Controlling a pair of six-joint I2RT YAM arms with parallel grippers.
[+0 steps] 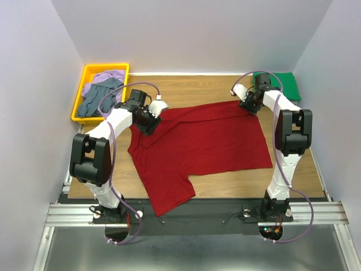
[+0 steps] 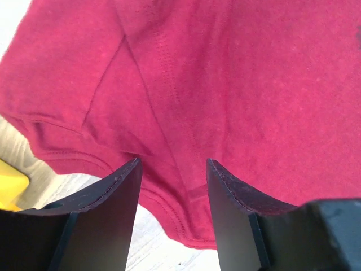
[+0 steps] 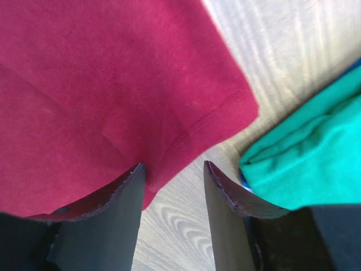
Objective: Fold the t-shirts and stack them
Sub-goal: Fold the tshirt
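Observation:
A dark red t-shirt [image 1: 203, 141] lies spread flat across the middle of the table, one sleeve pointing toward the near edge. My left gripper [image 1: 149, 121] hovers open over its left edge; in the left wrist view the hem of the red cloth [image 2: 225, 84] lies under the open jaws [image 2: 174, 162], not pinched. My right gripper [image 1: 248, 105] is closing at the shirt's far right corner [image 3: 101, 84], jaws [image 3: 174, 165] over the hem. A folded bright green t-shirt [image 1: 280, 84] [image 3: 304, 164] lies at the back right.
A yellow tray [image 1: 107, 66] at the back left holds a crumpled lavender t-shirt [image 1: 107, 76] and a grey-blue one [image 1: 98, 99]. Bare wooden table [image 1: 192, 90] shows behind the red shirt. Grey walls close in on both sides.

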